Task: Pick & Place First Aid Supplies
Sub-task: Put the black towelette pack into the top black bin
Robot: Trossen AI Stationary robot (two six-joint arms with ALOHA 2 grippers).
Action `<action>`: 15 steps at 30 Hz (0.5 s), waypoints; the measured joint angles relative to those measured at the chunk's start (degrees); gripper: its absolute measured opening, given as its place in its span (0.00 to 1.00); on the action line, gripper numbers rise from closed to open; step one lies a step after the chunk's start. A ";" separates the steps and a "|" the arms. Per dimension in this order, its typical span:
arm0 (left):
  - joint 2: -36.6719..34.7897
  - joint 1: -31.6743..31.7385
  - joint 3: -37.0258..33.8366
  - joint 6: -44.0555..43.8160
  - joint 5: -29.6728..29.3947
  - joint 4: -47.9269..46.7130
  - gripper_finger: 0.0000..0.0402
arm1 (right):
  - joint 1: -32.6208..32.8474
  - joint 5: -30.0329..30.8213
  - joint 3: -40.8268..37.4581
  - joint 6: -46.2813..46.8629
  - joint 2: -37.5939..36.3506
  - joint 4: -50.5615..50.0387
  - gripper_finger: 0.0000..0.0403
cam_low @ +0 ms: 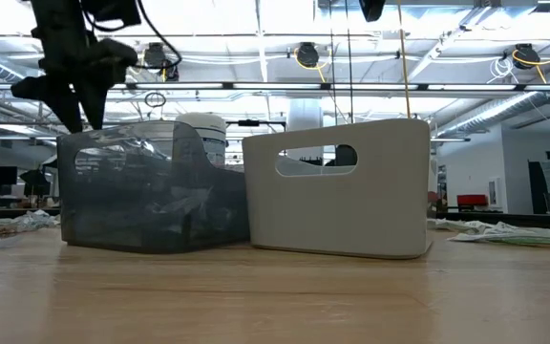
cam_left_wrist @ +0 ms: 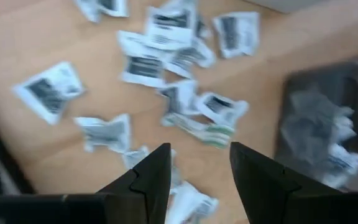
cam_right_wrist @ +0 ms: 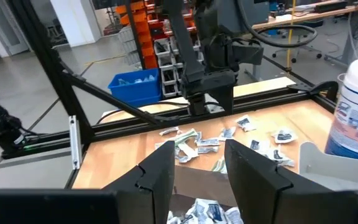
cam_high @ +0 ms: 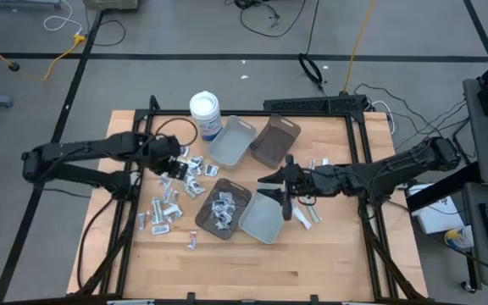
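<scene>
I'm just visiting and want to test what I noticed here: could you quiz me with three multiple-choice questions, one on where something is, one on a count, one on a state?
1. Where does the white tub stand?
A. at the table's far edge, beside a grey tray
B. inside the brown tray
C. on the floor

2. How many trays are on the table?
A. two
B. four
C. six

3. The left claw is:
A. gripping a packet
B. open above the loose packets
C. inside a tray

Answers: 1 A, the high view shows it by that tray; 2 B, four show from above; 3 B, its fingers stand apart, empty, over the packets.
</scene>
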 joint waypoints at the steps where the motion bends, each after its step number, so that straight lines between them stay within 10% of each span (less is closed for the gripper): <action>1: -0.01 1.72 0.00 0.93 0.09 -0.72 0.42 | -0.27 0.00 0.00 0.00 0.00 0.01 0.34; 15: 0.21 26.07 0.00 14.45 3.43 -5.45 0.42 | -2.05 -0.03 0.00 0.02 0.00 0.36 0.34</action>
